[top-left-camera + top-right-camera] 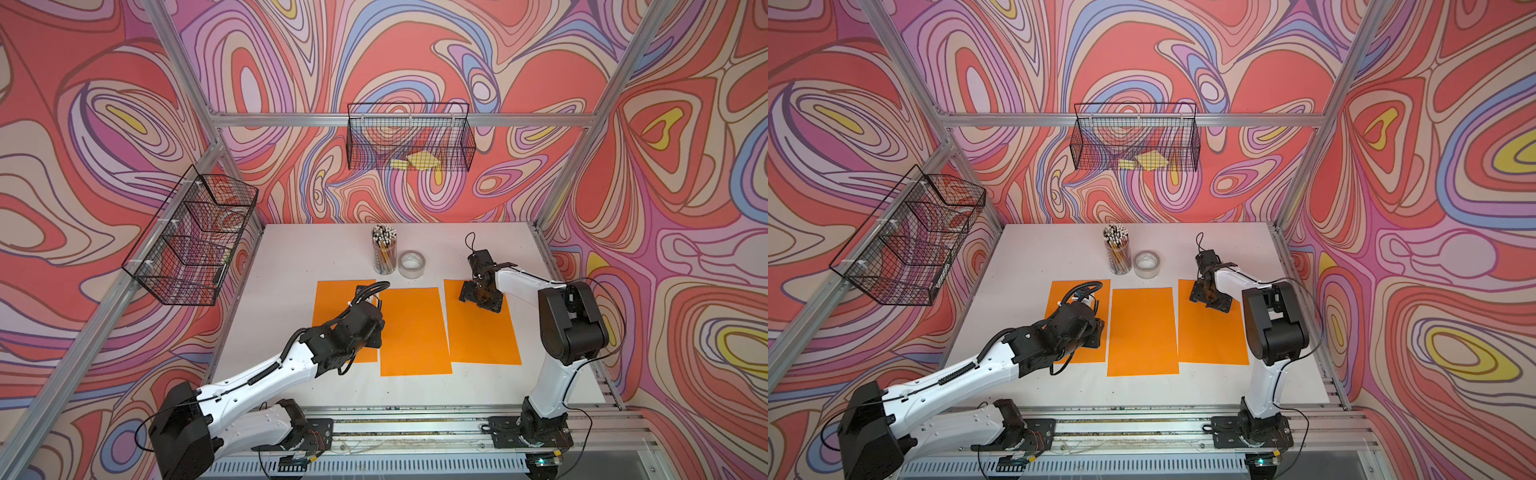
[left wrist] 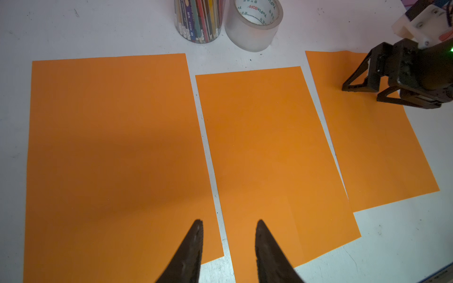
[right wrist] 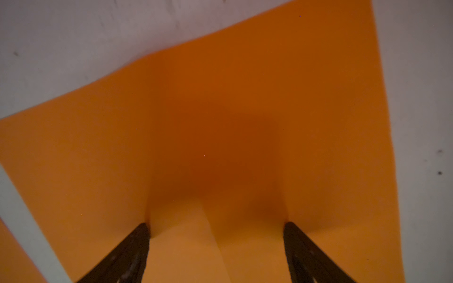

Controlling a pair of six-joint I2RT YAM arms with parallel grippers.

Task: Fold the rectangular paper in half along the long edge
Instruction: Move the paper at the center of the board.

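Right claw (image 3: 215,224), spread wide, presses both tips on the right paper (image 3: 220,98); left claw (image 2: 229,221) hovers part-open, empty.

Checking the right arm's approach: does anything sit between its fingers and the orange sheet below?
Nothing visible does. The right gripper has its open fingers on the right orange sheet; the tape roll and pencil cup stand farther back.
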